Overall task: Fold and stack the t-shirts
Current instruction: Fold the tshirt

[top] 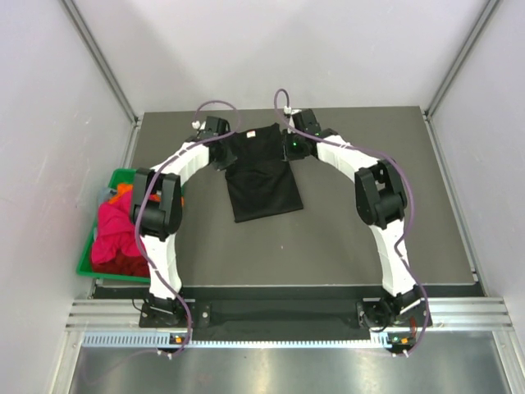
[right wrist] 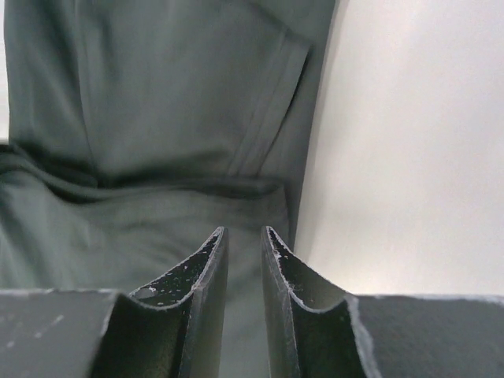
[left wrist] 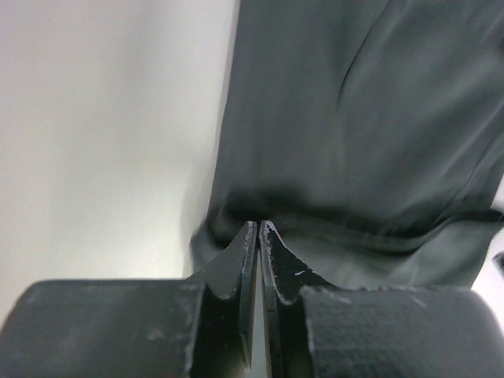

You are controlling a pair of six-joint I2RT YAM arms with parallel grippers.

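Surroundings: a green plastic bin [top: 120, 173] stands off the table's left edge, heaped with crumpled magenta cloth [top: 115, 228], a scrap of orange [top: 125, 189] at its far end and darker red [top: 123, 263] at the near end. It is well apart from the work. Purple cables [top: 215, 104] loop over both wrists. Nothing lies between the arms and the garment.

Task item: the black t-shirt [top: 261, 174] lies flat at the far middle of the dark matte table [top: 369, 271], with its white neck label [top: 251, 131] at the far edge and its sides folded in to a narrow shape. The cloth is soft and softly creased.

Left gripper [left wrist: 258, 227]: at the left shoulder, its fingers pressed together over the cloth, with nothing between them.

Right gripper [right wrist: 242, 231]: at the right shoulder, its scuffed black fingers narrowly parted over the cloth, and no pinch is evident.
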